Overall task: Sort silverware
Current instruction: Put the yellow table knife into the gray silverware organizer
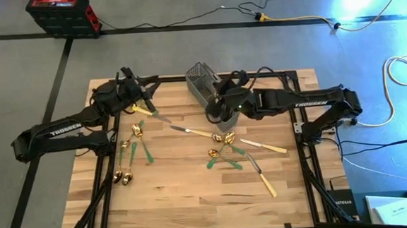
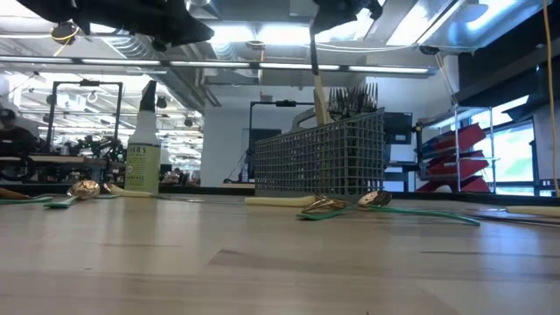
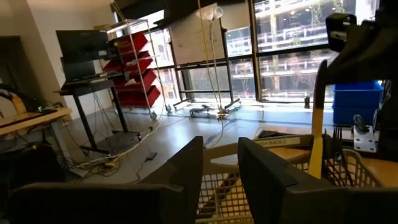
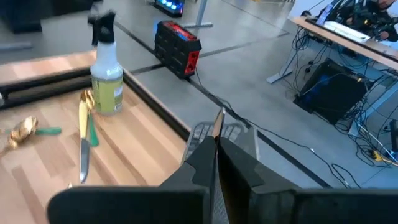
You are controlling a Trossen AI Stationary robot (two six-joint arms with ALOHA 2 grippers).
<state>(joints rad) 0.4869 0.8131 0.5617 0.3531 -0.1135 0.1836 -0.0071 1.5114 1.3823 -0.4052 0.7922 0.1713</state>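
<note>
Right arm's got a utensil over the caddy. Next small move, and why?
Probably lower it, then open. The right gripper is shut on a cream-handled utensil hanging upright over the mesh caddy, its tip seemingly already among the standing pieces. The left gripper waits near the spray bottle.

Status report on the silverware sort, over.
Right end effector shut on cream-handled utensil over grey wire-mesh caddy. Left end effector raised near caddy. Gold and green silverware scattered on table.
</note>
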